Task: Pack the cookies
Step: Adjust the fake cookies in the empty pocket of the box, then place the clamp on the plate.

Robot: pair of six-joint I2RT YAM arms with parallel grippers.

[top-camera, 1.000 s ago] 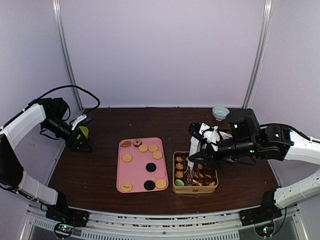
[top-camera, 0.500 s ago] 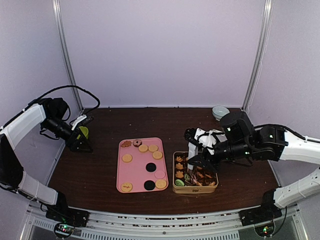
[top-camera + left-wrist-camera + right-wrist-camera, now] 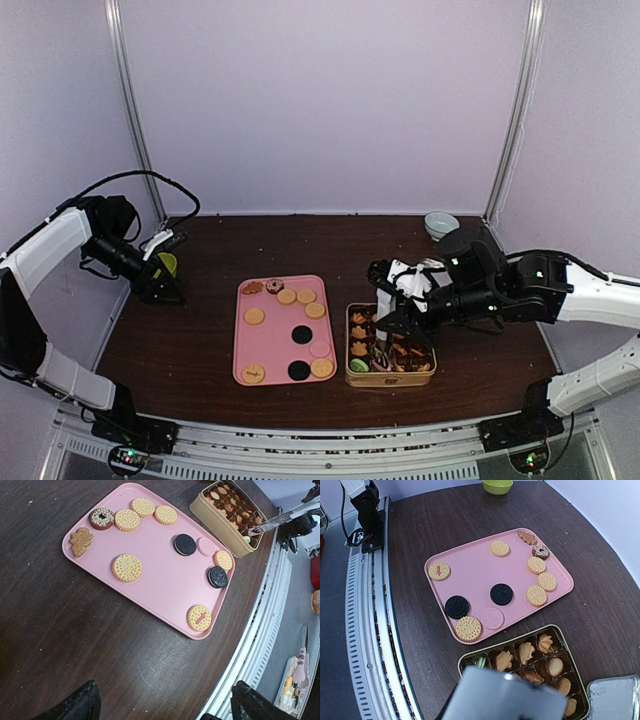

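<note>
The cookies [image 3: 127,568] lie partly on a pink tray [image 3: 270,345] and partly in a gold tin [image 3: 390,381] just beside it on the worktop [image 3: 200,330]. The right claw [image 3: 392,305] grips metal tongs [image 3: 272,522] over the tin. The left claw [image 3: 165,690] hangs wide open, well apart.

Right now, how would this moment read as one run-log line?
left gripper: open, empty, far left | right gripper: holding metal tongs at gold rectangular tin | pink rectangular tray: tan, black, pink cookies unpacked
</note>
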